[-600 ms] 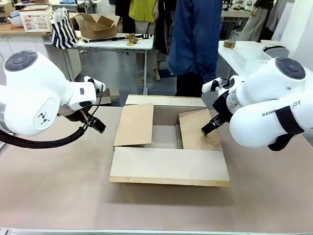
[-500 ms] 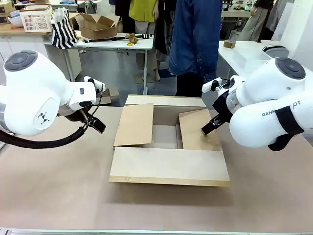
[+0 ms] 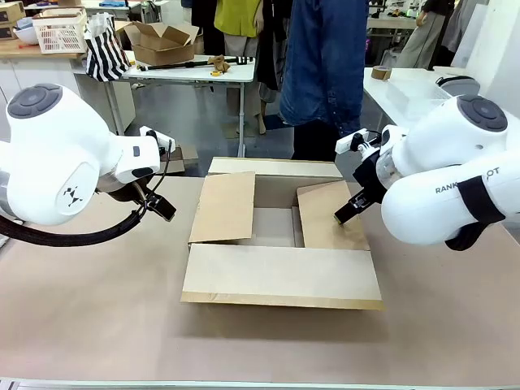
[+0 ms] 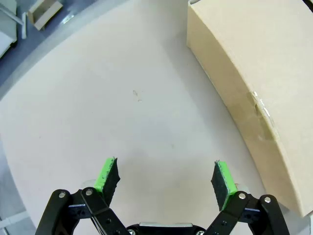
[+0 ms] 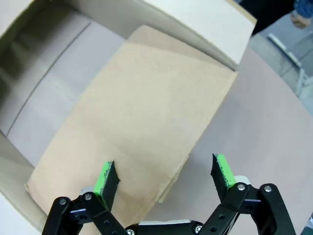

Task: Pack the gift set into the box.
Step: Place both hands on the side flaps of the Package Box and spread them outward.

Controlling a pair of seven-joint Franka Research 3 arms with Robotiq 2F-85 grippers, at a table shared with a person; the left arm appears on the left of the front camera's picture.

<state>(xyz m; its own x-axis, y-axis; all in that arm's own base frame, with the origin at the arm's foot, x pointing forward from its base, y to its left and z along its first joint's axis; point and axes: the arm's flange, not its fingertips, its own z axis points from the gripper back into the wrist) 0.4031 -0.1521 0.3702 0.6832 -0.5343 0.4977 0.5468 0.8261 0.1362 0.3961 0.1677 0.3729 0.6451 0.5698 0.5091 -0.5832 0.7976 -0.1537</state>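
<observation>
A: Left pincer (image 4: 166,177) gapes empty beside the left wall of the box (image 3: 280,276); right pincer (image 5: 164,178) gapes empty over the box's right flap (image 3: 329,213), which leans inward.

B: How would the box handle?

A: Light, I'd judge, with stiff walls and bendy flaps. Pinch a flap's free edge.

B: Around the box?

A: Bare matte worktop (image 3: 97,317). A person (image 3: 325,73) stands just beyond the box, with cluttered tables farther off.
</observation>
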